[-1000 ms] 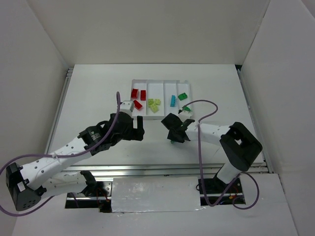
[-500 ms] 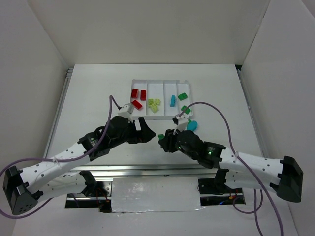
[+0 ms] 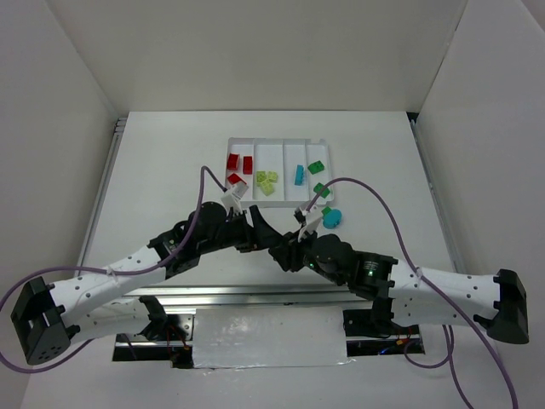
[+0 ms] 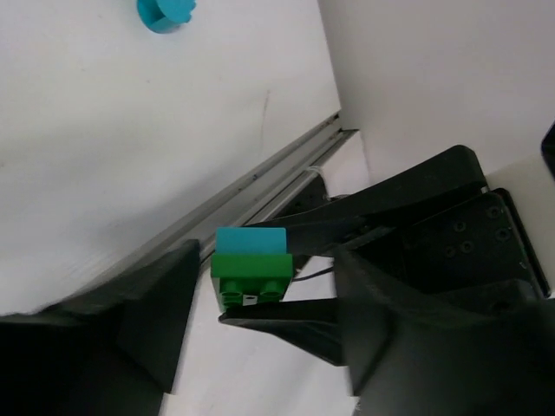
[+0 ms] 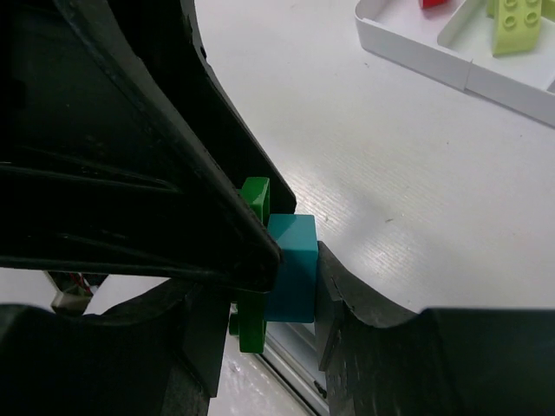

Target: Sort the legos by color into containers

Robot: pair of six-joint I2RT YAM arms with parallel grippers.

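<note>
left gripper (image 3: 264, 235) – moved in, jaws closing round the blue-green brick pair (image 4: 251, 264) | right gripper (image 3: 283, 254) – swung over to meet it

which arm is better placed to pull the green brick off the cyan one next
Left, likely. The right end effector is shut on the cyan and green stack, so it can only hold. The left end effector straddles the stack, open on either side, ready to close on the green brick.

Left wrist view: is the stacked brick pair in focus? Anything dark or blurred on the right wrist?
Left wrist view: cyan-on-green brick pair sharp, left gripper's fingers dark and soft. Right wrist view: pair sharp, those fingers a near-black mass upper left; tray evenly lit.
</note>
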